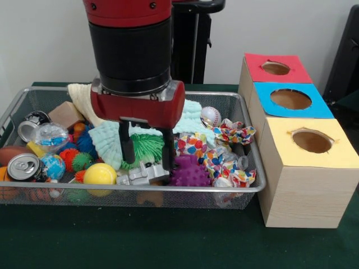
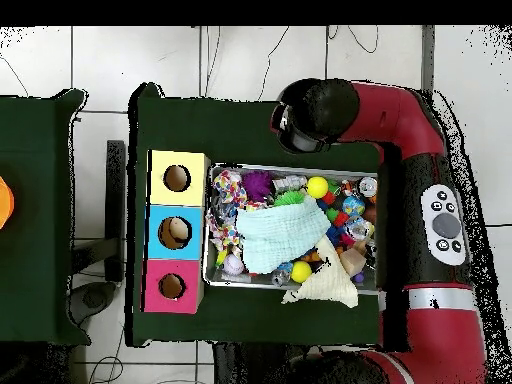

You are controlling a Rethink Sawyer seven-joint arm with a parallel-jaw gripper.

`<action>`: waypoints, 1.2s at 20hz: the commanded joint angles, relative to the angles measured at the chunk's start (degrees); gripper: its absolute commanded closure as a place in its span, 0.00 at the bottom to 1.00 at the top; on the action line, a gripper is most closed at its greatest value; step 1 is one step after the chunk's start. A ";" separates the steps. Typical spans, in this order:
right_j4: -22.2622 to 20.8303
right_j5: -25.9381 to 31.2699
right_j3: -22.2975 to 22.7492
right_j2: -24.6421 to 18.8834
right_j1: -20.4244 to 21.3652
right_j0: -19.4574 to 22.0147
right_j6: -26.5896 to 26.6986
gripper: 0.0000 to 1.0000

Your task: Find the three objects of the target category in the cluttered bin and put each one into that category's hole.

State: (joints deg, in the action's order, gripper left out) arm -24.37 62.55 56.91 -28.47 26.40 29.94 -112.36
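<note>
While the red and black arm [image 1: 132, 56] fills the upper middle of the front view, we see the green surface [image 1: 168, 241] below it carrying a wire bin [image 1: 247, 188] at centre left. At right stand three wooden boxes with holes: yellow [image 1: 311, 140], blue [image 1: 290, 99], red [image 1: 275, 68]. Our end effector [image 1: 147, 152] hangs open above the bin's near edge, fingers well above and in front of a green spiky ball [image 1: 145, 147], gripping nothing. A purple spiky ball [image 1: 189, 172] sits just right, a yellow ball [image 1: 100, 174] left.
</note>
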 commanded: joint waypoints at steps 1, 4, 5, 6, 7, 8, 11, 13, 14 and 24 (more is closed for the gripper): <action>-3.22 -1.30 -2.19 -1.98 -4.32 -1.21 13.23 0.00; -3.59 -2.39 -2.99 -1.85 -5.51 -1.40 13.30 0.00; -3.56 -2.76 -2.59 -1.80 -5.42 -1.27 13.37 0.00; -3.46 -2.65 -2.69 -1.82 -5.49 -1.21 13.54 0.00; -3.44 -2.73 -2.59 -1.77 -5.48 -1.17 13.63 0.00; -3.38 -2.53 -2.64 -1.74 -5.40 -1.13 13.72 0.00; -3.48 -2.01 -3.46 -1.79 -5.77 -1.17 14.08 0.00; -3.58 -1.74 -4.21 -1.91 -6.28 -1.19 14.38 0.00; -3.67 -1.79 -4.50 -1.96 -6.59 -1.17 14.51 0.00; -4.41 -1.36 -8.36 -2.29 -9.71 -1.69 15.71 0.00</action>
State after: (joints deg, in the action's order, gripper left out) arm -25.35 62.55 51.29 -28.48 19.75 28.80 -112.34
